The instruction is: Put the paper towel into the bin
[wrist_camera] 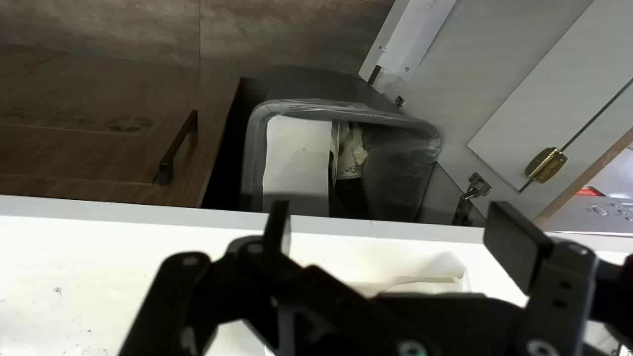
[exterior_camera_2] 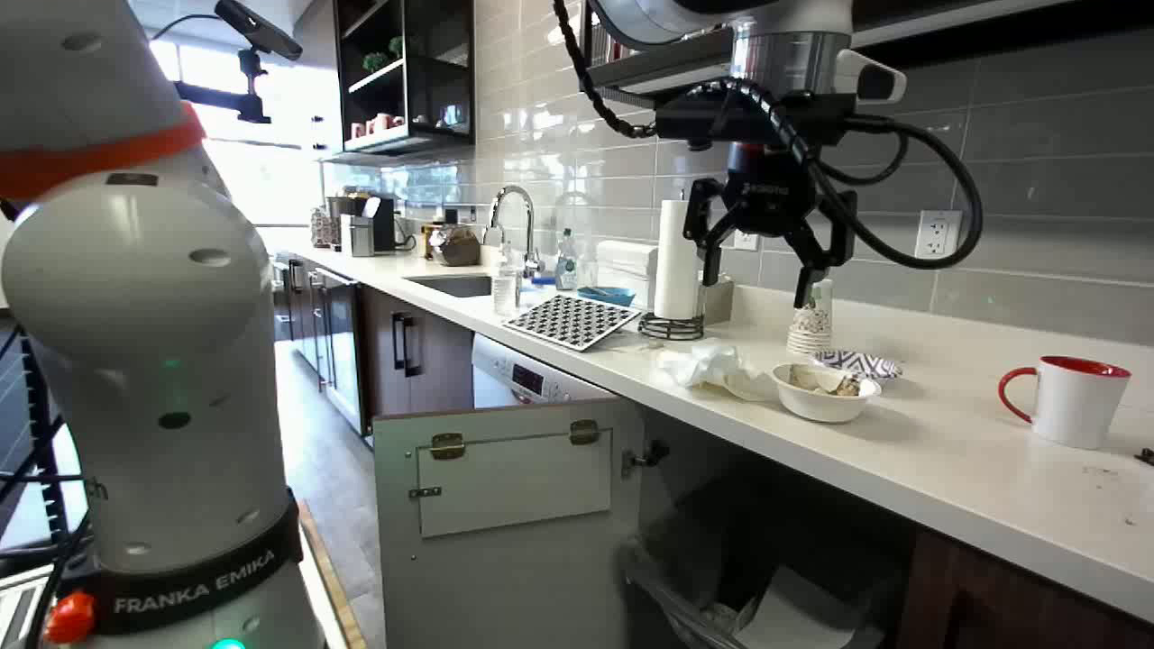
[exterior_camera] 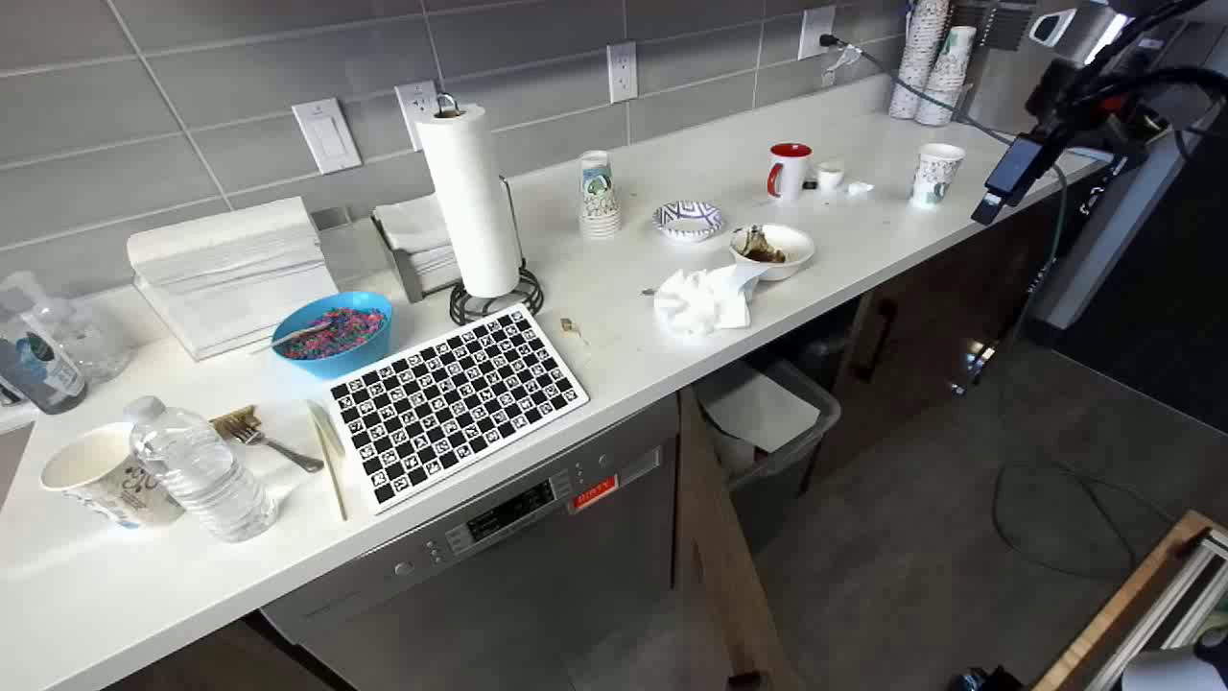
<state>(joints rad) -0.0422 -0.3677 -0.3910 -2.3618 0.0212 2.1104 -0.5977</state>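
Apparently targeting the paper towel (exterior_camera: 703,300), lying crumpled on the counter (exterior_camera: 619,264), seemingly touching the bowl (exterior_camera_2: 822,406); hovering over the counter with the gripper (exterior_camera_2: 757,279), gaping wide and holding nothing; probably calling for descending squarely onto the thickest part, closing gently, sparing the bowl, then lifting clear and releasing over the bin (wrist_camera: 321,105), sitting below the counter beside the open door (exterior_camera_2: 505,577)

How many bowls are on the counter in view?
3: a white bowl with brown contents, beside the paper towel; a patterned bowl, nearer the tiled wall; and a blue bowl, beside the checkered board. Any stacked underneath may be hidden.
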